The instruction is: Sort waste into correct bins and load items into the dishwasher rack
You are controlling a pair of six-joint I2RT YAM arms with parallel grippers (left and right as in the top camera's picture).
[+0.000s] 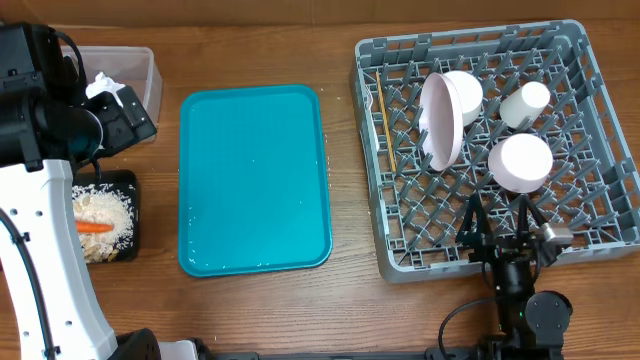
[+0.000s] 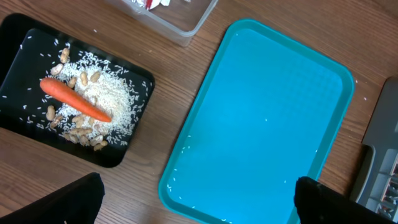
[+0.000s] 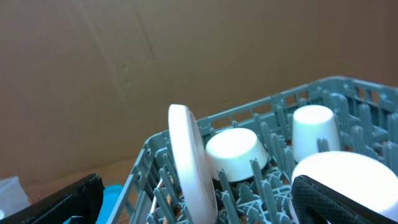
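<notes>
The grey dishwasher rack (image 1: 590,215) holds a plate (image 1: 441,120) standing on edge, a bowl (image 1: 463,90) behind it, a cup (image 1: 526,103), an upturned bowl (image 1: 520,162) and a chopstick (image 1: 382,125) along its left side. Over the rack's near edge, my right gripper (image 1: 503,222) is open with nothing between its fingers. The black tray (image 2: 18,43) carries rice scraps (image 2: 109,99) and the carrot (image 2: 74,99). In the clear tub (image 1: 150,75) lie a white napkin (image 1: 105,88) and a red-and-silver wrapper (image 2: 152,3). My left gripper (image 2: 199,199) hangs open and empty above the table, between the black tray and the teal tray.
A large teal tray (image 1: 254,178) lies in the middle of the table with a few stray rice grains (image 2: 186,149) on it. A brown cardboard wall (image 3: 155,56) stands behind the rack. Bare wood separates the teal tray from the rack.
</notes>
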